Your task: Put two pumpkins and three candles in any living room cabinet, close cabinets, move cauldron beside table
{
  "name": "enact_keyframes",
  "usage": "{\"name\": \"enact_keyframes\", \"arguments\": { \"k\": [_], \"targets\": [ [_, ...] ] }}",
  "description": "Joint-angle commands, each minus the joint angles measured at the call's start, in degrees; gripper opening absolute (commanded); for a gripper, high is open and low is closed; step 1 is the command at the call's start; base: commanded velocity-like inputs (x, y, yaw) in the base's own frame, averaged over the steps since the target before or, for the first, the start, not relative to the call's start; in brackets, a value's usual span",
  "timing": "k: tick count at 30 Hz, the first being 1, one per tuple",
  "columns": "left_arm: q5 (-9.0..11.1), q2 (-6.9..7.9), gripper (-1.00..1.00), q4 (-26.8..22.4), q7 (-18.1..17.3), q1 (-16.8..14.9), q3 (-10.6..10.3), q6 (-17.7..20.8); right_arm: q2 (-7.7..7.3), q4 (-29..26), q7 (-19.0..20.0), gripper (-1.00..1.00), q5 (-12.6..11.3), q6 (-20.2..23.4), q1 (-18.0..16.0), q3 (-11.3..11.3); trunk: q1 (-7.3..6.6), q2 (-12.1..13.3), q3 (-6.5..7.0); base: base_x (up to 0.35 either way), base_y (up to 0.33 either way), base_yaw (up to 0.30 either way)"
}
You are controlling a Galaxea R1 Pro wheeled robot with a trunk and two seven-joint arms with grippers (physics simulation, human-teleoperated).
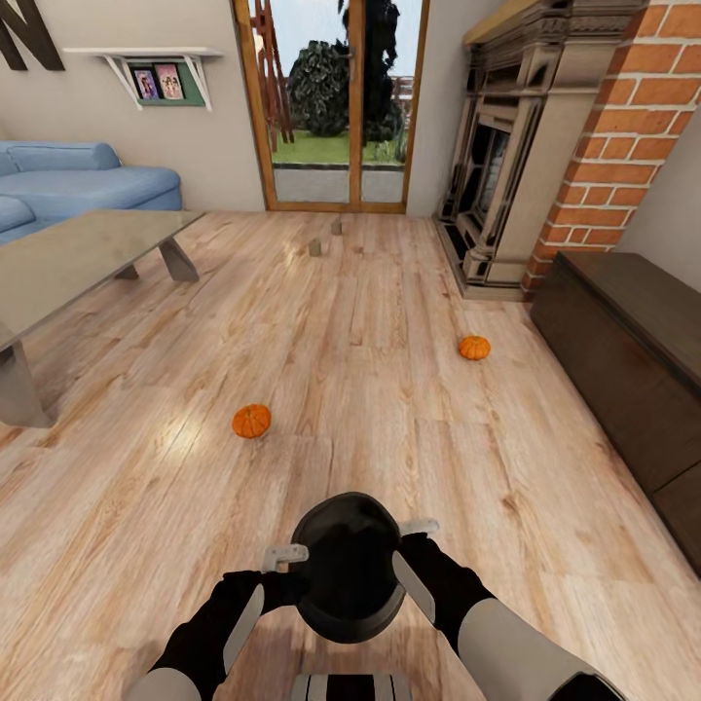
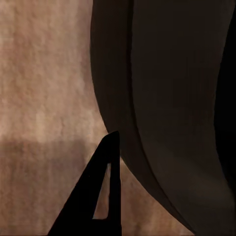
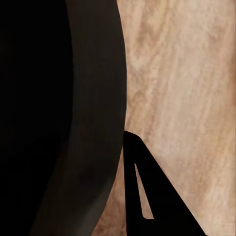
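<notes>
Cauldron held off the floor between my left gripper and right gripper — each pressed against its outer wall. Beyond the cauldron: one pumpkin just ahead on the floor, second pumpkin farther, nearer the cabinet. Table beyond-left; two candles farthest — third not made out.

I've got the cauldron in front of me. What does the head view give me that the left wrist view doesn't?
Head view: two pumpkins, two candles near the glass door, the table and the cabinet. Left wrist view: one dark finger close against the cauldron's outer wall. Both: the cauldron and the wooden floor.
</notes>
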Motion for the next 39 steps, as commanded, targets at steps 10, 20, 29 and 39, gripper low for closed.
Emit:
{"name": "enact_keyframes", "arguments": {
  "k": [10, 20, 29, 39],
  "targets": [
    [2.2, -0.04, -1.0, -0.1, -0.2, 0.0, -0.2, 0.3, 0.01, -0.6, 0.1, -1.0, -3.3, -0.4, 0.0, 0.4, 0.0, 0.0, -0.05, 0.0, 0.0, 0.0],
    [2.3, 0.04, -1.0, -0.1, -0.2, 0.0, -0.2, 0.3, -0.08, -1.0, 0.3, -1.0, -3.3, 0.0, 0.0, 0.4, -0.13, 0.1, 1.06, 0.0, 0.0, 0.0],
    [2.3, 0.04, -1.0, -0.1, -0.2, 0.0, -0.2, 0.3, -0.08, -1.0, 0.4, -1.0, -3.3, -0.1, 0.0, 0.4, -0.37, 0.2, 3.05, 0.0, 0.0, 0.0],
    [2.3, 0.04, -1.0, -0.1, -0.2, 0.0, -0.2, 0.3, -0.13, -1.1, 0.6, -1.0, -3.3, -0.5, 0.0, 0.4, -0.62, 0.3, 5.26, 0.0, 0.0, 0.0]
  ]
}}
